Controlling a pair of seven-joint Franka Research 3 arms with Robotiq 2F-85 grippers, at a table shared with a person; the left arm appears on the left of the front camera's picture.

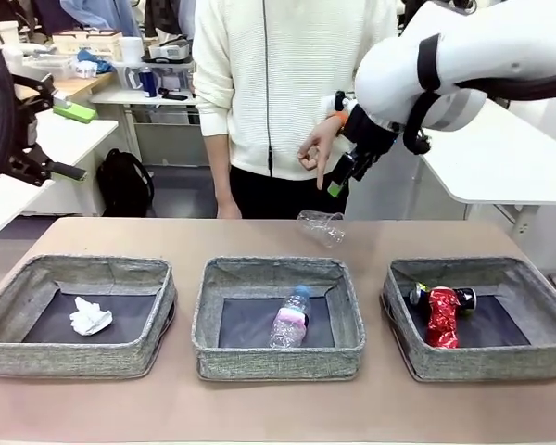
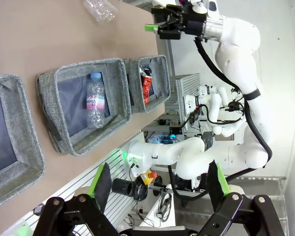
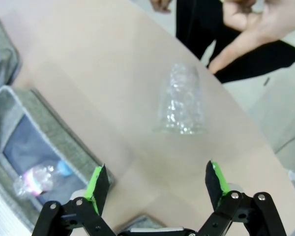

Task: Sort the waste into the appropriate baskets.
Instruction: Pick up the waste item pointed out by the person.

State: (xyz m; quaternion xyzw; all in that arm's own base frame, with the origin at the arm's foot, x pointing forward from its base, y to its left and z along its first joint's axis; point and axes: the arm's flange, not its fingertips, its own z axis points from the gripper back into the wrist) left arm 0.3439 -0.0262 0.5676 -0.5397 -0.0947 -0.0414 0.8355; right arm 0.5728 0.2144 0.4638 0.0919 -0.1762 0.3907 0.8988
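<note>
Sharing a smooth tan tabletop, we hold both pincers wide: right gripper above a crinkled clear plastic cup, left gripper off-table.

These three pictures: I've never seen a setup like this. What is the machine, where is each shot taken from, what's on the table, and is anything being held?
The machine is a pair of white robot arms at a table, with a person standing at the far side. The wide picture comes from a fixed camera between the arms; the other two come from cameras on each arm's wrist, looking along its two fingers. Three grey baskets sit in a row: the left basket holds crumpled paper, the middle basket a plastic bottle, the right basket crushed cans. A clear plastic cup lies on its side on the bare table, behind the baskets. The person's hand points down toward it. The right gripper hangs open above the cup. The left gripper is open too, raised off to the side. Neither holds anything.
</note>
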